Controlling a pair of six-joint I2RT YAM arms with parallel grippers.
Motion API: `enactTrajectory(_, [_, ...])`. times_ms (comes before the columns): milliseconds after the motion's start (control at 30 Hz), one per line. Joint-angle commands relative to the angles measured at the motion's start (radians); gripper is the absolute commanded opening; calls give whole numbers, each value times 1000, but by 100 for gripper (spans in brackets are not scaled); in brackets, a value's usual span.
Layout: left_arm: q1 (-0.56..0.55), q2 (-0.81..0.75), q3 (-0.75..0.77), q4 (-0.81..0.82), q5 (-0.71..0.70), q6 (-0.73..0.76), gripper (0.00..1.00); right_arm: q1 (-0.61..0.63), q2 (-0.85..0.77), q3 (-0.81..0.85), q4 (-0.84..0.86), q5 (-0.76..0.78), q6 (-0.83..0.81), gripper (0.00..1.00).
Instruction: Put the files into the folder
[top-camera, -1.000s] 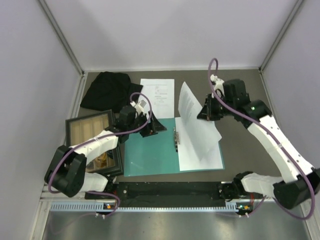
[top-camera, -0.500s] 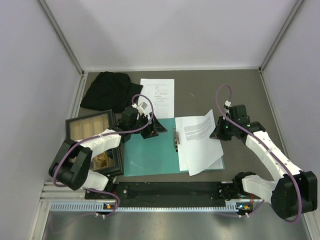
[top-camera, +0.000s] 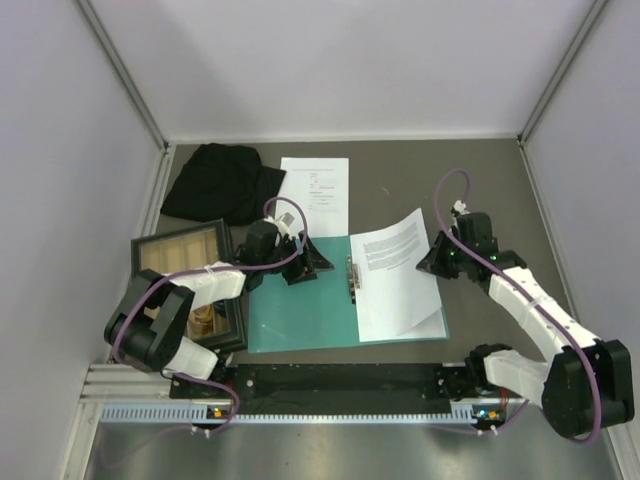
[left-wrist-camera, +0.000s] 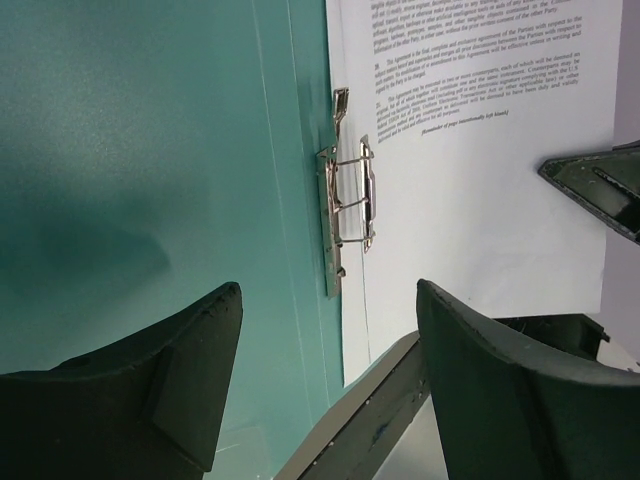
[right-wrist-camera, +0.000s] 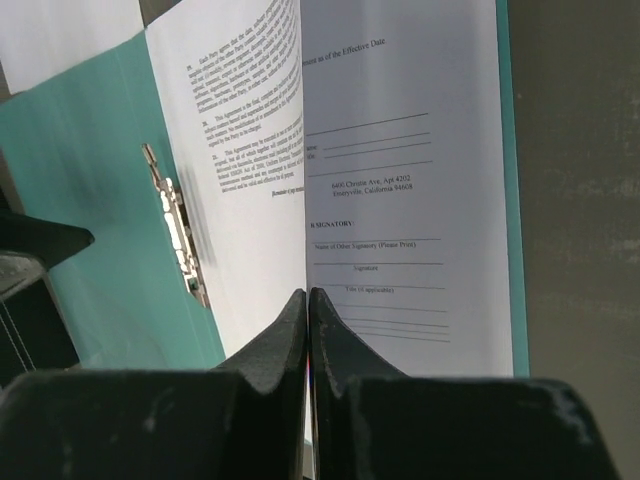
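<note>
3 files in view. Folder (top-camera: 300, 310) lies open on the tabletop (top-camera: 480, 180), teal inside up, with a metal clip (top-camera: 352, 275) at its spine. 1 flat sheet (top-camera: 400, 322) rests on the folder's right half. Held sheet (top-camera: 390, 250) arches over the far part of that flat sheet: right edge lifted, left part down close to the clip.

Right gripper (top-camera: 437, 262) is pinched tight on the raised edge. Its wrist view shows the fingers meeting with the paper between them. Left gripper (top-camera: 305, 262) sits low over the folder's far left corner, fingers spread wide, holding nothing.

3rd sheet (top-camera: 315, 195) lies flat on the tabletop just beyond the folder, outside it. The left arm's cable loops over its near left corner.

Black cloth (top-camera: 212, 180) is bunched at far left, just beside the 3rd sheet. Dark-framed wooden tray (top-camera: 180, 255) sits left of the folder, partly under the left arm.
</note>
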Motion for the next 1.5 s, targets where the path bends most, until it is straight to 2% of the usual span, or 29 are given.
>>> enactTrajectory(0, [-5, 11, -15, 85, 1, -25, 75, -6, -48, -24, 89, 18, 99, 0])
enactTrajectory(567, [-11, 15, 1, 70, 8, -16, 74, -6, -104, -90, 98, -49, 104, 0])
enactTrajectory(1467, [-25, 21, 8, 62, 4, -16, 74, -3, -77, -131, 172, -80, 106, 0])
